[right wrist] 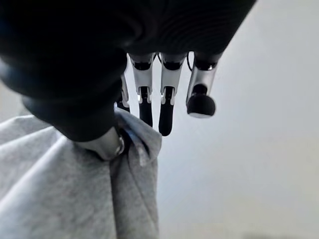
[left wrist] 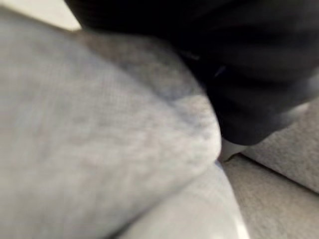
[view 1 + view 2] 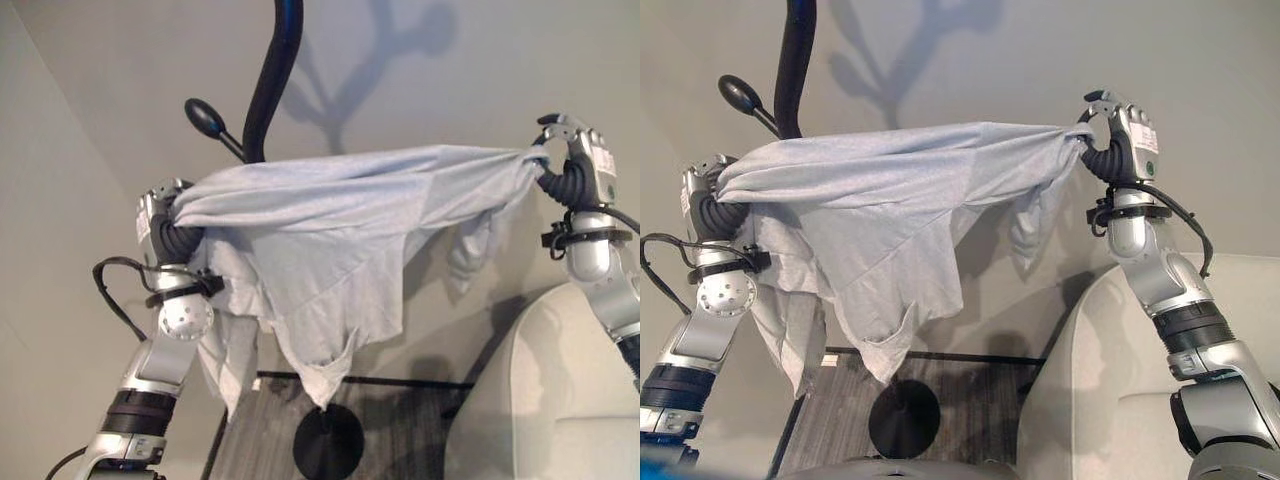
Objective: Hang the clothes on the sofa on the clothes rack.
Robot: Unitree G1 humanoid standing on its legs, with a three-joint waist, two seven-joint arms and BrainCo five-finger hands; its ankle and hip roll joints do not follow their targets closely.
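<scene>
Garment: a light grey shirt (image 3: 890, 200) hangs stretched between the two raised hands, its upper edge pulled nearly level and the loose cloth drooping in folds below the middle.
Left hand: the left hand (image 3: 160, 222) is at the garment's left end, wrapped in cloth; whether its fingers are curled or straight cannot be told.
Right hand: the right hand (image 3: 1122, 130) pinches the garment's right corner, the thumb pressing the cloth while the fingers (image 1: 166, 107) point past it.
Rack: the black clothes rack (image 3: 270, 80) rises just behind the shirt, one knobbed arm (image 3: 205, 117) jutting left above the cloth, its round base (image 3: 904, 420) on the floor.
Sofa: a pale sofa (image 3: 1110, 380) is at lower right, under the right arm.
</scene>
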